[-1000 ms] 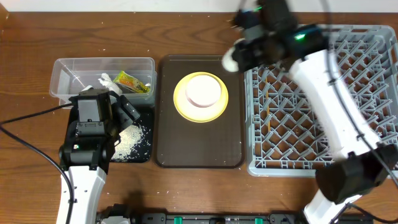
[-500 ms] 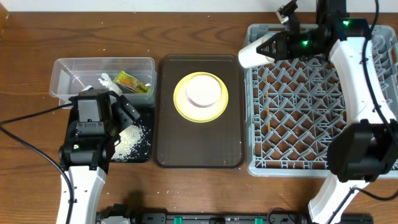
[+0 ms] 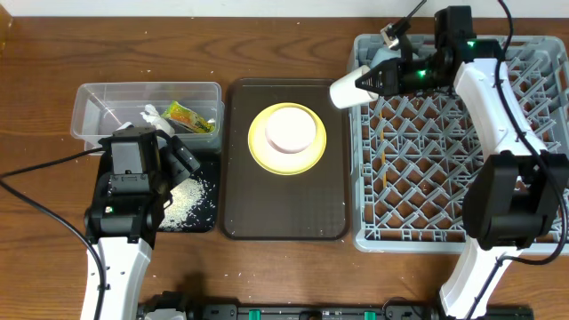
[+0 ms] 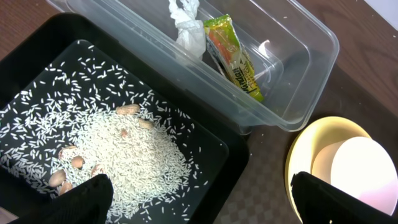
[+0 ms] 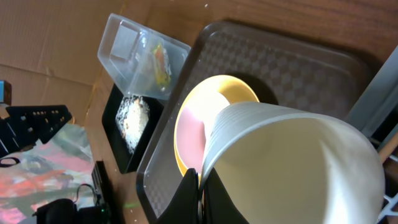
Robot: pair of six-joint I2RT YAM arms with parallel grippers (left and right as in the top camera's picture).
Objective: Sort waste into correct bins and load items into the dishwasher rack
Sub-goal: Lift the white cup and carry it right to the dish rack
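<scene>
My right gripper (image 3: 377,78) is shut on the rim of the small white cup (image 3: 348,88), holding it on its side in the air over the gap between the brown tray and the dishwasher rack (image 3: 444,178). In the right wrist view the fingertips (image 5: 200,193) pinch the wall of the cup (image 5: 292,162). The pinkish-white bowl (image 3: 287,130) sits on the yellow plate (image 3: 267,151) on the tray. My left gripper (image 4: 205,205) hangs open over the black bin (image 4: 37,50), which holds rice (image 4: 130,155). The clear tub (image 4: 298,68) holds the tissue (image 4: 189,34) and wrapper (image 4: 233,56).
The dark-brown tray (image 3: 240,204) lies between the bins and the rack. A few peanuts (image 4: 68,163) lie among the rice. The clear tub (image 3: 98,107) stands behind the black bin (image 3: 200,218) at the left. A black cable (image 3: 36,178) runs across the wood at the far left.
The right arm has swung back and to the right over the rack, and the cup it holds has shifted only a little near the rack's back left corner. The left arm has not moved.
</scene>
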